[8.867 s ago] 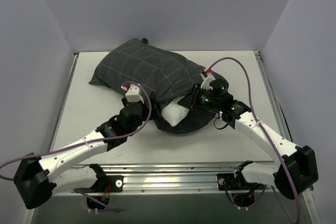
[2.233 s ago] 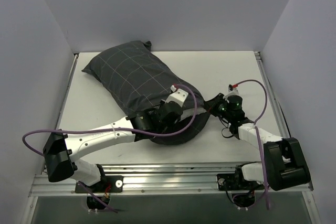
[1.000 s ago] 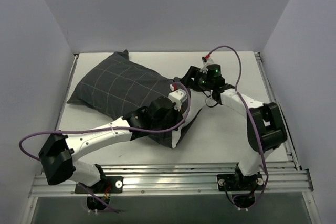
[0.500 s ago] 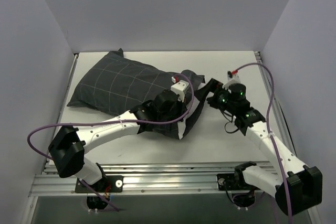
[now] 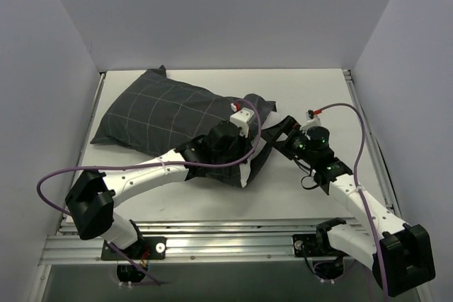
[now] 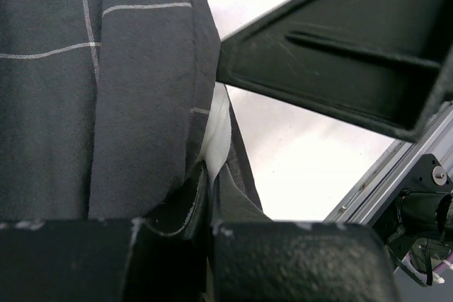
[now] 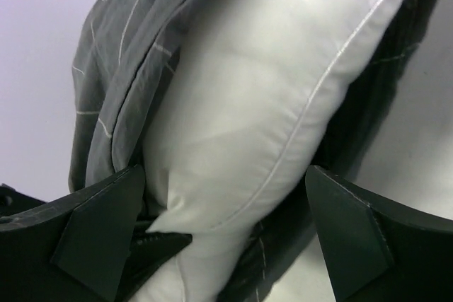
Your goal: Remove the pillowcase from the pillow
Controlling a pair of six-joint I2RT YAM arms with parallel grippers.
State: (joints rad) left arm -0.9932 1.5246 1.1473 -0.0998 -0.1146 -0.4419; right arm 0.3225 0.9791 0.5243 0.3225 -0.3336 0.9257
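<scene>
Dark charcoal pillowcase (image 5: 159, 111) with a thin pale grid, plump and a little wrinkled, lying on the white desk (image 5: 311, 90), stretching away to the left of the left claw (image 6: 209, 199). Open end turned toward the right claw (image 7: 226, 235), with slack cloth near it.

In the top view, mostly dark cloth; both grips too small there to judge.

In the left wrist view, left claw closed narrow on the hem of the pillowcase, with a thin strip of white pillow (image 6: 216, 132) just above the pinch.

In the right wrist view, right claw spread wide. Plain white pillow end with a stitched seam, bulging out of the cover between the two fingers. Checked cloth bunched along its left side.
</scene>
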